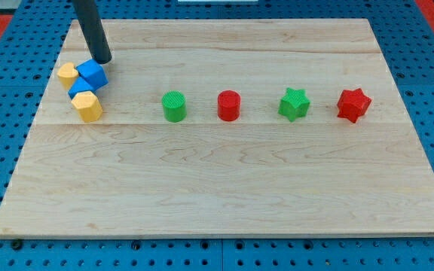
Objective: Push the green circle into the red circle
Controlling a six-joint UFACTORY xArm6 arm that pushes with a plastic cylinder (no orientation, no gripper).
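The green circle (175, 106) stands on the wooden board left of centre. The red circle (230, 105) stands to its right, a small gap apart, in the same row. My tip (104, 60) is at the upper left of the board, just above a blue block (92, 74) and far to the left of the green circle.
A green star (294, 104) and a red star (353, 105) continue the row to the right. At the left sits a cluster: a yellow block (67, 73), the blue block, a second blue block (79, 88) and a yellow hexagon-like block (87, 106). The wooden board (224, 188) lies on blue pegboard.
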